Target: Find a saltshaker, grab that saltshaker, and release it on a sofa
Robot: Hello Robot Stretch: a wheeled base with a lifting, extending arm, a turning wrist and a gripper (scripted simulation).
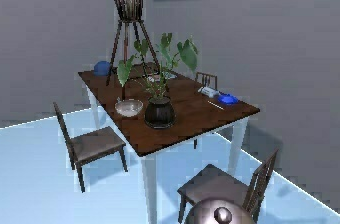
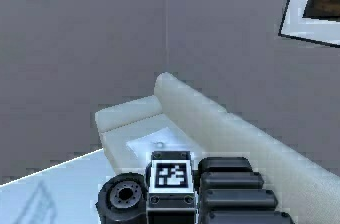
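Observation:
A cream sofa (image 2: 213, 125) runs from the arm side view's middle toward its lower right, against a grey wall. Its near seat cushion (image 2: 148, 135) lies just beyond my arm's end. A white square with black marks (image 2: 173, 177) sits at the bottom of that view. The gripper's dark round body is just left of the square, and its fingers are just right of it. I cannot make out the fingers' far end, so I cannot tell whether it holds anything. No saltshaker shape stands out on the dining table (image 1: 193, 120).
The brown table has white legs and carries a leafy plant in a dark pot (image 1: 159, 100), a pale bowl (image 1: 129, 106) and blue items (image 1: 228, 98). Wooden chairs (image 1: 93, 145) stand around it, and a tripod stand (image 1: 130, 40) on top. A framed picture (image 2: 328, 22) hangs above the sofa.

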